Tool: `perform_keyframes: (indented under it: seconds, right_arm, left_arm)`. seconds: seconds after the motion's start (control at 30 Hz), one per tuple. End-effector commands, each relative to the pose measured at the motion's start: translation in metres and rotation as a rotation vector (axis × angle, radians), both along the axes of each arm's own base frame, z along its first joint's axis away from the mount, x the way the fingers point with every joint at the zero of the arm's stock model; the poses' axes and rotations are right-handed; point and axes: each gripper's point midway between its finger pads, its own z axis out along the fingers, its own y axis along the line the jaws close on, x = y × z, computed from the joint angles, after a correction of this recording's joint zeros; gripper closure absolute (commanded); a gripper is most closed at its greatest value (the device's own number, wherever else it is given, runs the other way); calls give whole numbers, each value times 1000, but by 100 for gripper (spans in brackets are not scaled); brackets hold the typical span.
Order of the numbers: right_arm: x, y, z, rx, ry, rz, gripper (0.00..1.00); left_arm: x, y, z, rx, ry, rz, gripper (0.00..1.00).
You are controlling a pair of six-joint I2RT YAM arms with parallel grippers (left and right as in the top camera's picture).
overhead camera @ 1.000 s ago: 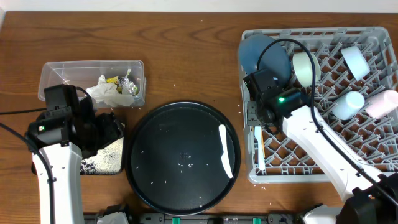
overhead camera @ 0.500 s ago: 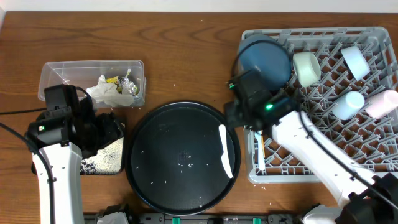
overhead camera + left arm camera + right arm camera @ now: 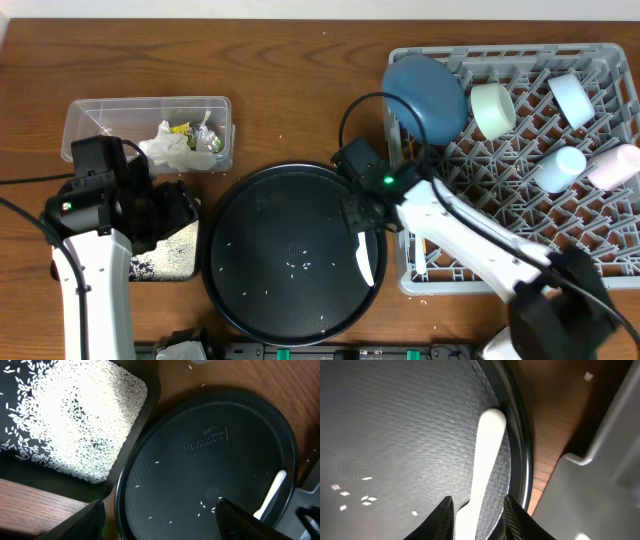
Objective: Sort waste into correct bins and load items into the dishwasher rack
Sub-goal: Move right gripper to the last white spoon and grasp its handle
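Your left arm (image 3: pixel 95 250) held close at your left, left gripper (image 3: pixel 160 520) aimed downward, jaws spread wide, your right arm (image 3: pixel 470 235) extended inward toward centre, right gripper (image 3: pixel 477 520) aimed downward, jaws only narrowly parted.

Reads as a robotics lab bench staged as a kitchen clean-up corner. Centred on a round black tray (image 3: pixel 270 250) on a bare wood-grain tabletop (image 3: pixel 300 80). Right of that tray, a grey dishwasher rack (image 3: pixel 500 51) stocked with a dark-blue plate (image 3: pixel 425 95) and cups (image 3: pixel 560 168). Left of it, a clear tub (image 3: pixel 100 115) of rubbish and a shallow black tray (image 3: pixel 60 482) spread with rice (image 3: pixel 75 415). Flanked on both sides by white robot arms (image 3: pixel 95 280), the right one lit by a green lamp (image 3: pixel 387 181).
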Motion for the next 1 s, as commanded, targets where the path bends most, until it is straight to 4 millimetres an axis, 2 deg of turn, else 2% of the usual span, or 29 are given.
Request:
perform_keyframes:
  seconds: [0.0, 0.17, 0.3, 0.53, 0.83, 0.97]
  right_arm:
    - [-6, -2, -15, -41, 36, -22, 72]
    - [-11, -4, -34, -80, 85, -49, 72]
    - [-17, -7, -42, -105, 118, -47, 72]
    - [-32, -7, -43, -126, 162, -45, 70]
    - [-45, 7, -44, -125, 163, -57, 68]
    - [-45, 5, -46, -153, 140, -83, 69]
  left_arm:
    - [-1, 3, -3, 8, 13, 13, 28]
    - [-1, 3, -3, 8, 13, 13, 28]
    - [-1, 3, -3, 8, 12, 13, 28]
    - [-1, 3, -3, 8, 13, 13, 28]
    - [-1, 3, -3, 8, 13, 13, 28]
    - [-1, 3, -3, 8, 13, 13, 28]
